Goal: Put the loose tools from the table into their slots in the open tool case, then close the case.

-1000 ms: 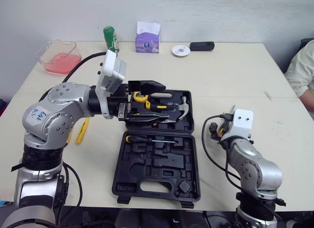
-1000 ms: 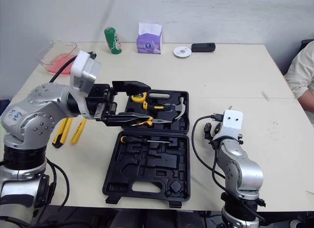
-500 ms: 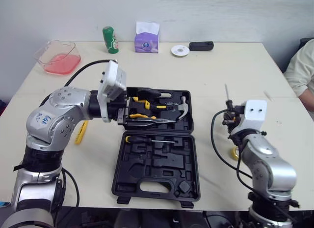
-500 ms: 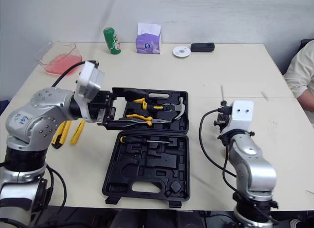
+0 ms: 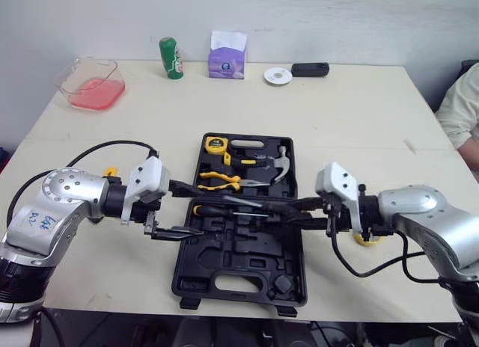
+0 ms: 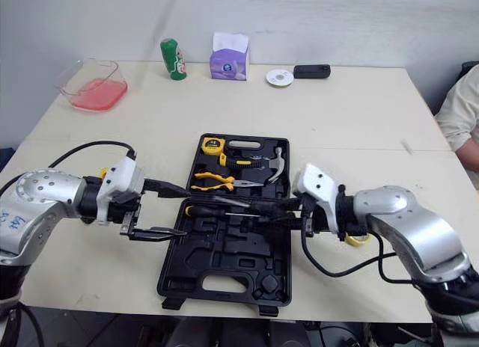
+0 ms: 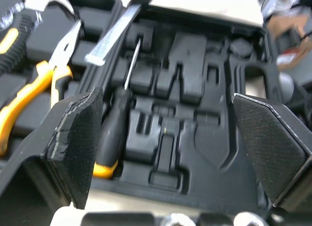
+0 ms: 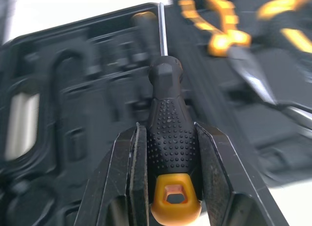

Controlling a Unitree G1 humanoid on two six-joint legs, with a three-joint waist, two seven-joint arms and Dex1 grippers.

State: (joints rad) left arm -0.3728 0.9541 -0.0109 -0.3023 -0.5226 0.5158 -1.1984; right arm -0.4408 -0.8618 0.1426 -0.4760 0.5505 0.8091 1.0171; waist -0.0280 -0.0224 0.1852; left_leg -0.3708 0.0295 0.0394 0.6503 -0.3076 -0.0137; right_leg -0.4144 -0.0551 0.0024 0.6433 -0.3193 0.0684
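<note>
The black tool case (image 5: 238, 271) lies open in the middle of the table. Its far half holds a yellow tape measure (image 5: 215, 143), yellow-handled pliers (image 5: 219, 180) and a hammer (image 5: 281, 163). One screwdriver (image 7: 113, 133) lies in a slot of the near half. My right gripper (image 5: 296, 215) is shut on a second screwdriver (image 8: 168, 131) with a black handle and orange end cap. It hangs over the case's right side, shaft pointing left across the case. My left gripper (image 5: 179, 210) stands open and empty at the case's left edge.
A yellow ring-shaped item (image 5: 367, 239) lies by my right arm, and a bit of a yellow tool (image 5: 111, 170) peeks out behind my left arm. A pink tray (image 5: 93, 89), green can (image 5: 171, 57), tissue box (image 5: 227, 59), white disc (image 5: 277, 75) and black device (image 5: 309, 69) stand at the back. A person's sleeve (image 5: 458, 108) is at the right edge.
My right gripper shut on the screwdriver at the table's right, lifted it and swung it left over the case. My left arm came down from over the far half to the case's left edge, still open.
</note>
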